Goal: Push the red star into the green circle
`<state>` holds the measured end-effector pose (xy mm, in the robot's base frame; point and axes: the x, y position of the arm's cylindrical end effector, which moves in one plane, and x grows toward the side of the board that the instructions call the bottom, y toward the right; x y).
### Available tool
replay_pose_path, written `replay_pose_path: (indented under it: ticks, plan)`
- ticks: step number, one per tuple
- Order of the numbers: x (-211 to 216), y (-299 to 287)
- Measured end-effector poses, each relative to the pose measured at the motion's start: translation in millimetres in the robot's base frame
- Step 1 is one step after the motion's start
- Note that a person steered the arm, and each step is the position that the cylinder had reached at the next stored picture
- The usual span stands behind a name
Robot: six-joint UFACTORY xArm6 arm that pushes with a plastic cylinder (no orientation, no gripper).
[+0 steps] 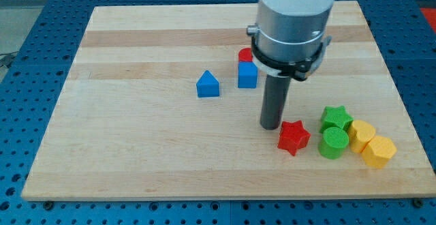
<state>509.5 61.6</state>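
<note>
The red star (293, 137) lies on the wooden board at the view's lower right. The green circle (333, 143) sits just to its right, with a small gap between them. My tip (271, 126) rests on the board just left of and slightly above the red star, close to it or touching it. The rod rises to the wide grey arm body above.
A green star (336, 118) sits above the green circle. Two yellow blocks (362, 136) (379, 151) lie to the right of it. A blue cube (247, 75) with a red block (244, 55) behind it and a blue house-shaped block (208, 84) lie near the middle of the wooden board (136, 150).
</note>
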Motion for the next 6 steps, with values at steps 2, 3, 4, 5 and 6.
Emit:
replay_pose_path:
  ticks: [2, 3, 4, 5, 6]
  plan:
    - [27.8, -0.8]
    - [42.8, 24.4]
    - [51.0, 52.3]
    - [52.1, 72.0]
    - [54.5, 72.0]
